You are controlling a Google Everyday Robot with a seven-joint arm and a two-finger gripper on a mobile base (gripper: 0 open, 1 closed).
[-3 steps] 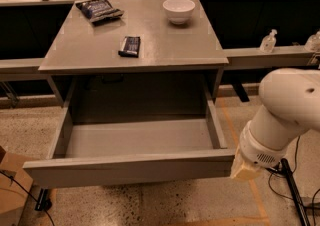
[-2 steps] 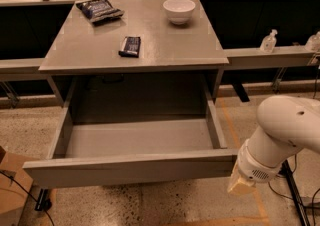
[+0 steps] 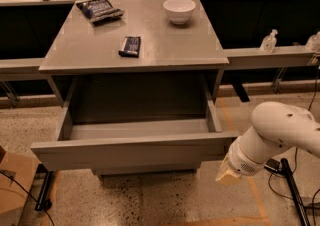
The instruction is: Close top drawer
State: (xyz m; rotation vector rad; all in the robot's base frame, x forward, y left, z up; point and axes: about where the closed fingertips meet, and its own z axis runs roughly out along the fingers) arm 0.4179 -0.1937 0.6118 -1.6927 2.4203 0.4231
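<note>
Top drawer [image 3: 130, 152] is being left pulled well out from under the table [image 3: 165, 45] front edge, its shallow grey interior being exposed. Gripper [image 3: 229, 174] on the white arm [image 3: 280, 130] is being held low, below the table's front-right corner and just beside the right end of the drawer front; contact can't be told, but the claw is shut. On the table top, a white bowl [image 3: 179, 10] is resting back right, a blue snack bag [image 3: 99, 9] back left, and a dark wrapped bar [image 3: 130, 46] towards the front left.
</note>
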